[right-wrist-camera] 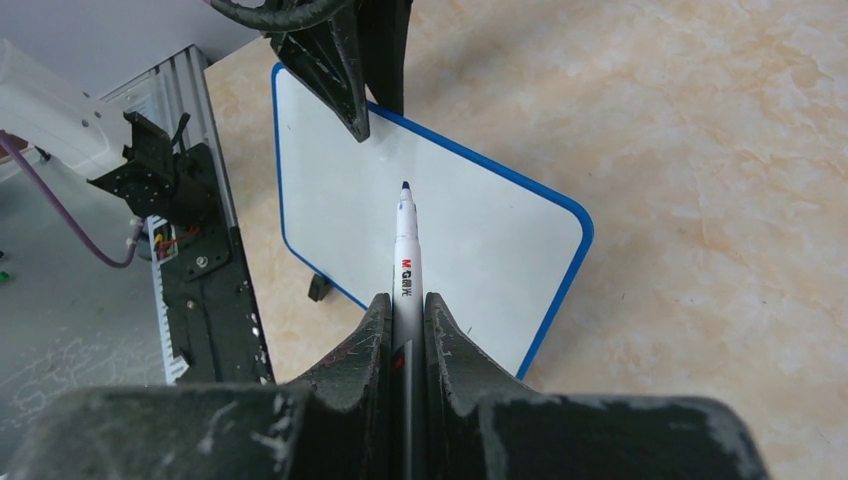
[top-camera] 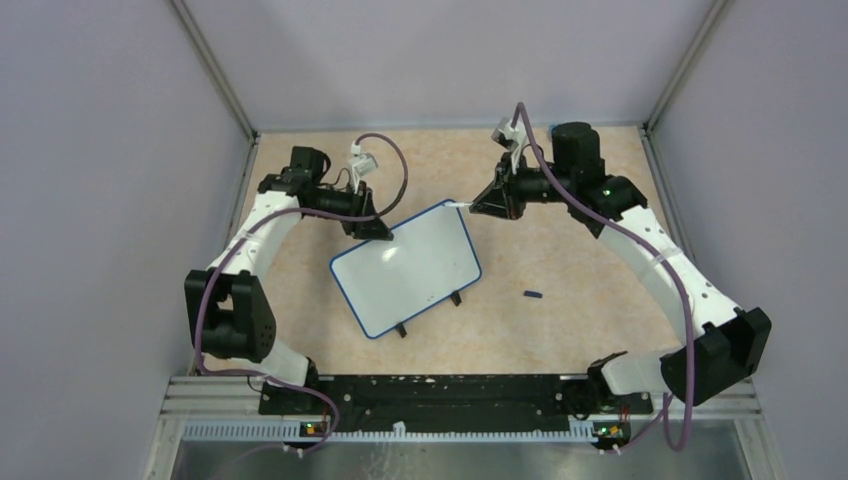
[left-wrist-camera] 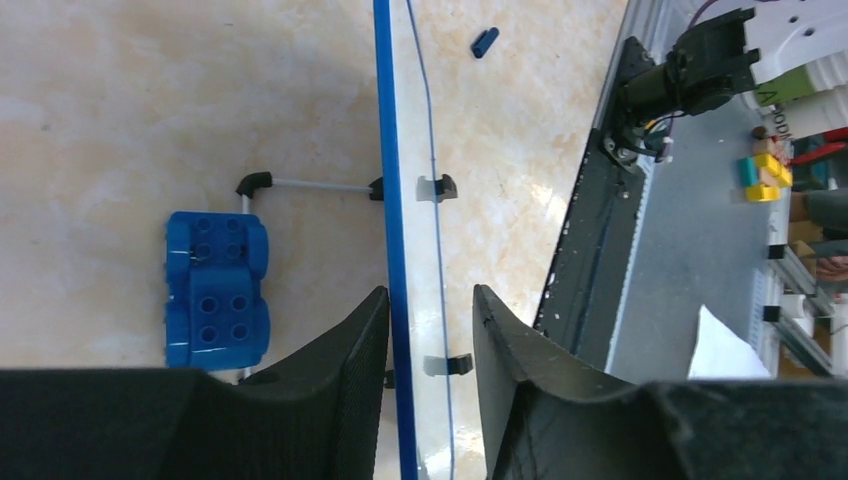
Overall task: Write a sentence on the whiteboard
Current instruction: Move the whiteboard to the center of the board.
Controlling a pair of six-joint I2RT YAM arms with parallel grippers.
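Note:
The whiteboard stands tilted on black clip feet at the table's middle. Its face is blank; no sentence shows on it. My left gripper is open and straddles the board's upper left edge; in the left wrist view the blue rim runs between the fingers of that gripper, against the left one. My right gripper is shut on a white uncapped marker. The marker's blue tip points at the board near its upper right corner. I cannot tell if it touches.
A small dark blue marker cap lies on the table to the right of the board. A blue studded block and a wire stand leg sit behind the board. Grey walls enclose three sides.

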